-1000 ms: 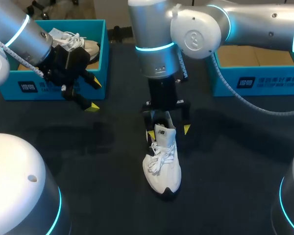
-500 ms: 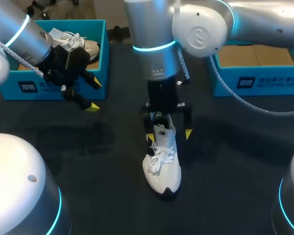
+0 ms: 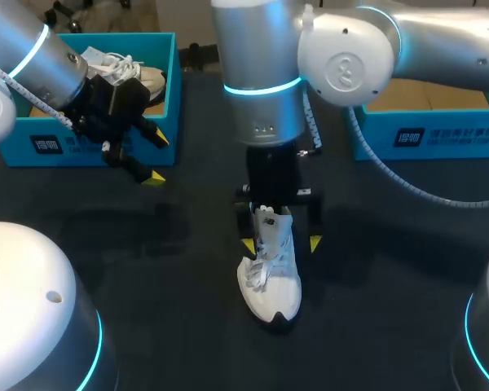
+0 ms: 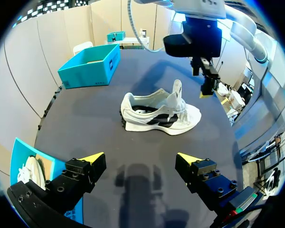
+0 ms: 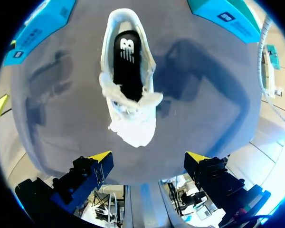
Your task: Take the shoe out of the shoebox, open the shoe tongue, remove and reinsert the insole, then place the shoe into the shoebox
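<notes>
Since the shoe (image 3: 270,273) sits on the table (image 3: 187,269), toe toward 6 o'clock, its insole (image 5: 127,59) not yet pulled, my right gripper (image 3: 279,243) hangs spread with 2 fingers (image 3: 314,242) flanking the tongue (image 3: 266,220), while my left gripper (image 3: 157,158) hovers spread at 10 o'clock, out of the way.

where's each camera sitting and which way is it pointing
Head view: fixed above and behind the robot, looking down on the table; both arms show, right gripper above the white shoe.
Left wrist view: on the left wrist, facing across the table at the shoe's side; its own open left gripper and the right arm show.
Right wrist view: on the right wrist, facing straight down into the shoe's black insole; its own open gripper shows.
All three share the shoe.
</notes>
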`<state>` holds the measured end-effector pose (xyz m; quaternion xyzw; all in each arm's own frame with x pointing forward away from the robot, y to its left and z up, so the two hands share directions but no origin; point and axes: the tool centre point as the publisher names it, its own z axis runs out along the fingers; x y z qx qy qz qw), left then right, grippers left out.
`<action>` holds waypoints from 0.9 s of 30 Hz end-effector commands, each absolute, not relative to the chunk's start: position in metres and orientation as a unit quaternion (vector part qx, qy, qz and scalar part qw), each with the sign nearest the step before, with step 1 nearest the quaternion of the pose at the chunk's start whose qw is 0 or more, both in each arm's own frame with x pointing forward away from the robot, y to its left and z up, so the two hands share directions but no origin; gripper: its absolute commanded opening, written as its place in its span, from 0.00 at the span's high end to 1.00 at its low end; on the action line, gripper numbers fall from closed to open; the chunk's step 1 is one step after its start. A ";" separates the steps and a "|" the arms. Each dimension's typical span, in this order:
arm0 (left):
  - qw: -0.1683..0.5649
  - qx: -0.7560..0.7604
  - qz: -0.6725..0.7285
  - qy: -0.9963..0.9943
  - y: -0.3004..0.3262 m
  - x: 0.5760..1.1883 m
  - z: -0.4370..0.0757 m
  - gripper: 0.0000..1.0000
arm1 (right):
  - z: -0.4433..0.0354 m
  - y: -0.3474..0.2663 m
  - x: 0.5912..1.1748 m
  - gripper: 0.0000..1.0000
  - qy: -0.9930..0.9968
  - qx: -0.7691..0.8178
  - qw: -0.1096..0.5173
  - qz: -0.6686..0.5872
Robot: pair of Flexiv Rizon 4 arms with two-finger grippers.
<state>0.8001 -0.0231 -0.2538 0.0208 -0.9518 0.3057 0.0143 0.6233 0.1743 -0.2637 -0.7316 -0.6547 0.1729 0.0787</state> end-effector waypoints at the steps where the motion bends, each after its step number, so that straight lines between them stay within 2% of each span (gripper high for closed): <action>1: 0.014 0.021 0.304 -0.952 -0.023 0.799 -0.253 0.00 | -0.258 0.175 0.611 0.00 -0.650 -0.736 0.078 0.174; 2: 0.014 0.021 0.304 -0.952 -0.023 0.799 -0.253 0.00 | -0.257 0.175 0.609 0.00 -0.649 -0.736 0.079 0.175; 5: 0.014 0.021 0.304 -0.952 -0.023 0.799 -0.253 0.00 | -0.259 0.176 0.609 0.14 -0.650 -0.735 0.081 0.176; 6: 0.014 0.021 0.304 -0.952 -0.023 0.799 -0.253 0.00 | -0.261 0.177 0.610 0.29 -0.651 -0.734 0.082 0.176; 7: 0.014 0.021 0.304 -0.952 -0.023 0.799 -0.253 0.00 | -0.263 0.178 0.612 0.35 -0.654 -0.731 0.083 0.174; 8: 0.014 0.021 0.304 -0.952 -0.023 0.799 -0.253 0.00 | -0.265 0.179 0.615 0.50 -0.656 -0.730 0.084 0.170; 9: 0.014 0.021 0.304 -0.952 -0.023 0.799 -0.253 0.00 | -0.270 0.180 0.619 0.53 -0.660 -0.727 0.085 0.168; 14: 0.014 0.021 0.304 -0.952 -0.023 0.799 -0.253 0.00 | -0.281 0.185 0.633 0.52 -0.675 -0.715 0.086 0.159; 18: 0.014 0.021 0.304 -0.952 -0.023 0.799 -0.253 0.00 | -0.285 0.185 0.642 0.58 -0.683 -0.708 0.086 0.157; 24: 0.014 0.021 0.304 -0.952 -0.023 0.799 -0.253 0.00 | -0.289 0.186 0.656 0.58 -0.695 -0.697 0.087 0.156; 27: 0.014 0.021 0.304 -0.952 -0.023 0.799 -0.253 0.00 | -0.292 0.185 0.664 0.61 -0.699 -0.693 0.086 0.153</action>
